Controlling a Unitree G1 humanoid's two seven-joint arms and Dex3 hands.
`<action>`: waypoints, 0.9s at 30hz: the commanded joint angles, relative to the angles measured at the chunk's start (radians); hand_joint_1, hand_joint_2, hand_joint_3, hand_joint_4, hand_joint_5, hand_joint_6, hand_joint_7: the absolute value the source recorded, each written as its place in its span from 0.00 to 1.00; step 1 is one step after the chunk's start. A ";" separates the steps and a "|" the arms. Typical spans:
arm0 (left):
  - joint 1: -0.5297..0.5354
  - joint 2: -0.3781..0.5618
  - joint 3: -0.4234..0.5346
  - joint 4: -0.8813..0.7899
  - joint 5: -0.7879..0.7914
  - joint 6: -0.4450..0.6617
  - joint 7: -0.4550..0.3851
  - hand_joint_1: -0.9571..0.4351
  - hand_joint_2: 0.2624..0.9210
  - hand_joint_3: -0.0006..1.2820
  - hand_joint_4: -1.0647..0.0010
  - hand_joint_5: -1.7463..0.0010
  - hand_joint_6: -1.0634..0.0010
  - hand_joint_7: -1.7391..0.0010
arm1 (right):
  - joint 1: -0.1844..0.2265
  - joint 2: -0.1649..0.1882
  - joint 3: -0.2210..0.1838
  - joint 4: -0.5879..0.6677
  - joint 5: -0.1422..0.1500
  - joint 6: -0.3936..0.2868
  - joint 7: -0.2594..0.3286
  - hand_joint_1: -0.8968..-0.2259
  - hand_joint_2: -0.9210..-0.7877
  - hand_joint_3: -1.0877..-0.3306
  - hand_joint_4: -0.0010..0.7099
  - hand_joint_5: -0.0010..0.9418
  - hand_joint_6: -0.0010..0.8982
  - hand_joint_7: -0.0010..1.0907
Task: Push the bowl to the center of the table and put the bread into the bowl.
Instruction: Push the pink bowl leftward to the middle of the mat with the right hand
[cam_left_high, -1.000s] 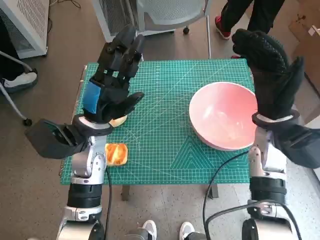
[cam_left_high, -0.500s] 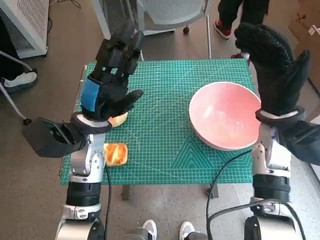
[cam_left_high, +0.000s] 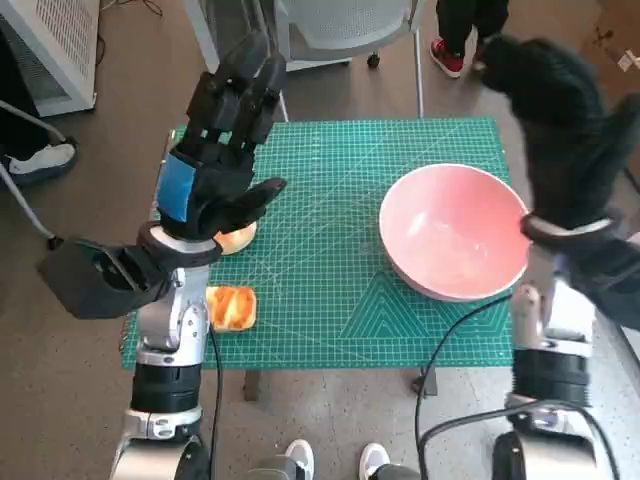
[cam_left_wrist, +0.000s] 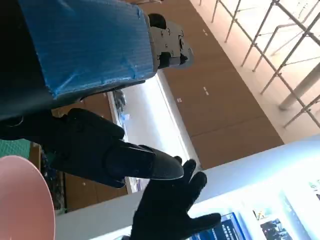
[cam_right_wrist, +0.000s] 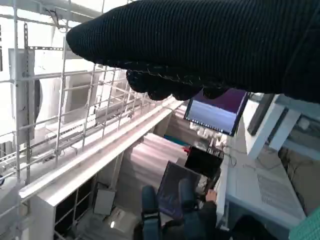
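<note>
A pink bowl (cam_left_high: 455, 232) stands on the right side of the green cutting mat (cam_left_high: 330, 280); its rim (cam_left_wrist: 25, 200) also shows in the left wrist view. One piece of bread (cam_left_high: 231, 307) lies near the mat's front left corner. A second piece (cam_left_high: 238, 240) peeks out from under my left hand (cam_left_high: 215, 165), which is raised above the mat with fingers spread and holds nothing. My right hand (cam_left_high: 560, 130) is raised beside the bowl's right rim, blurred, fingers pointing up and empty. The gloved right hand (cam_left_wrist: 172, 210) appears in the left wrist view too.
A chair base (cam_left_high: 330, 30) stands behind the table. A person's legs and red shoe (cam_left_high: 450, 55) are at the back right. Another shoe (cam_left_high: 35, 160) lies at the far left. A person's feet (cam_left_high: 330, 462) show below the table's front edge.
My right hand has risen slightly and now looks blurred. My left hand has risen slightly. Bowl and bread have not moved.
</note>
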 joint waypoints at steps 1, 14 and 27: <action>-0.010 0.010 0.003 -0.030 0.013 -0.008 0.014 0.32 0.96 0.15 1.00 1.00 1.00 0.79 | -0.025 -0.087 -0.067 0.121 -0.023 -0.044 -0.033 0.53 0.00 0.85 0.56 0.00 0.49 0.00; -0.010 0.003 0.004 -0.029 0.018 -0.021 0.044 0.33 0.97 0.15 1.00 1.00 1.00 0.80 | -0.117 -0.236 -0.125 0.598 -0.111 -0.086 -0.188 0.59 0.00 0.79 0.48 0.00 0.48 0.00; -0.010 -0.012 0.002 -0.021 0.022 -0.034 0.057 0.33 0.98 0.14 1.00 1.00 1.00 0.82 | -0.106 -0.184 -0.139 0.820 -0.112 0.054 -0.265 0.68 0.00 0.62 0.36 0.00 0.41 0.00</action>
